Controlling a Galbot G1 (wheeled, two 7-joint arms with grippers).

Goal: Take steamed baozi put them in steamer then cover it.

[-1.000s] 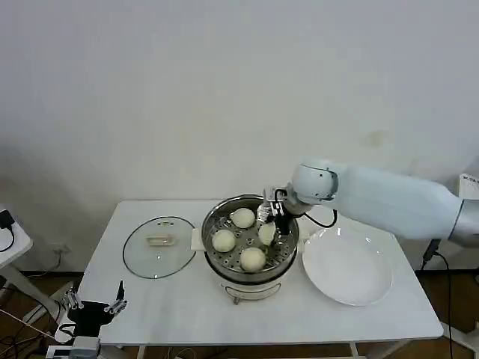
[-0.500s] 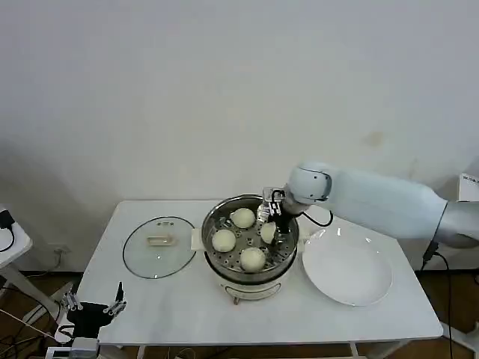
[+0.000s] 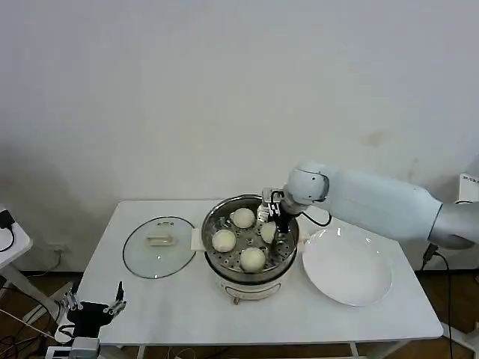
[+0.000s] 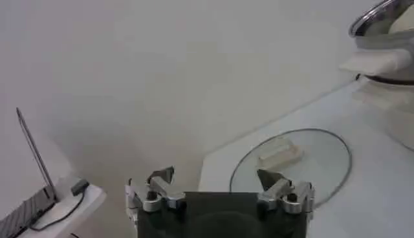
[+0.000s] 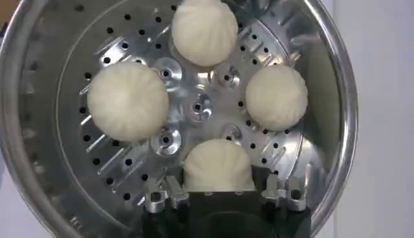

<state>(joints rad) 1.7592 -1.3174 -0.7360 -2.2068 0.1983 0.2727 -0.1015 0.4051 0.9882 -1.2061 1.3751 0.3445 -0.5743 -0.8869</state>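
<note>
Hanging off the near left corner of the worktop, left tool with fingers apart and empty. Lying flat just beyond it on the left half, cover, handle's long axis running left to right, closest to that arm. Sitting right of the cover, steamer with all four baozi on its tray. Lowered inside at the right, right tool, fingers apart around the fourth bun, probably letting go.
</note>
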